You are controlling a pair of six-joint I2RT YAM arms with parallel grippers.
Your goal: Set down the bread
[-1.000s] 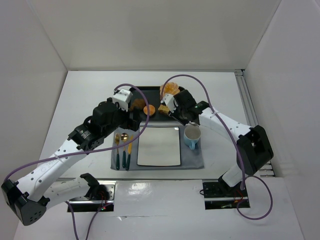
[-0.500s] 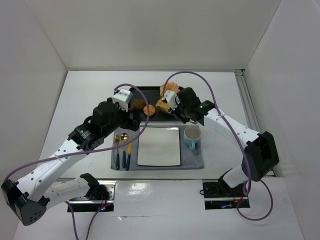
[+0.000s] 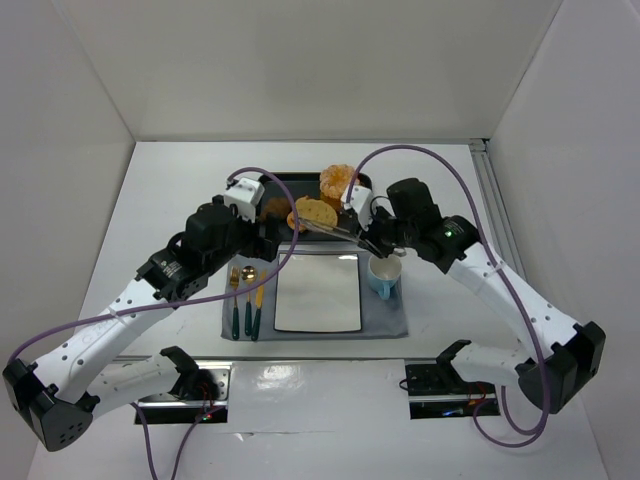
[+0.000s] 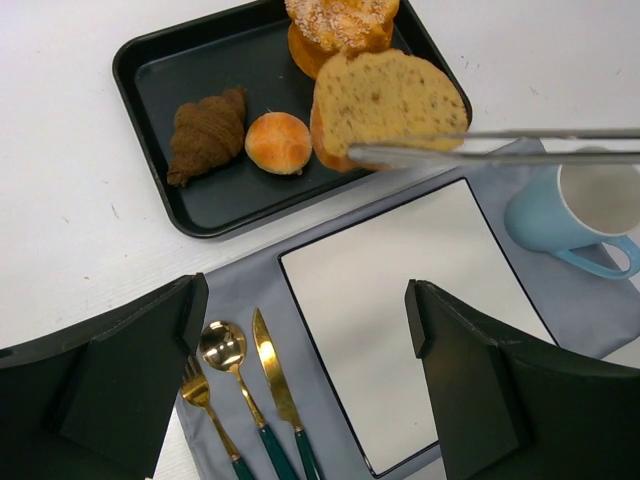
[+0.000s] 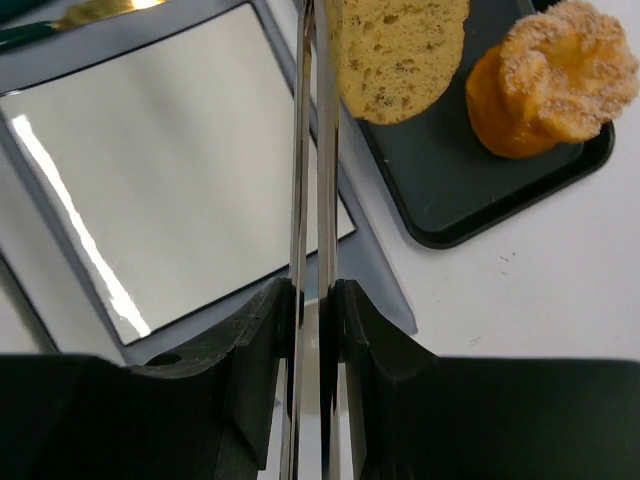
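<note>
White walls close in on three sides of your table (image 3: 170,190), where a gray placemat (image 3: 385,322) lies at the near edge in front of a black tray (image 4: 165,75). On the placemat you have a glossy rectangular plate (image 3: 318,290), with a blue cup (image 4: 590,210) just to its right. On its left lie a gold fork, spoon (image 4: 222,347) and knife (image 4: 272,375) with green handles.

Your right end effector (image 5: 312,300) is clenched on a pair of long thin metal tongs (image 5: 310,150), whose two blades are pressed close together. The blade tips pinch the bread (image 4: 385,100) along its lower edge. The slice sits over the tray's middle, close to the placemat's far edge, with its speckled crumb facing up. You cannot tell from these views whether it is clear of the tray floor.

Behind the slice stands a ridged orange pastry (image 4: 340,25) in the tray's far right corner. A small round bun (image 4: 278,142) sits just left of the bread, and a dark croissant (image 4: 207,133) lies left of that.

Your left end effector (image 4: 305,310) hangs over the placemat near the cutlery, with its fingers spread wide and nothing between them.
</note>
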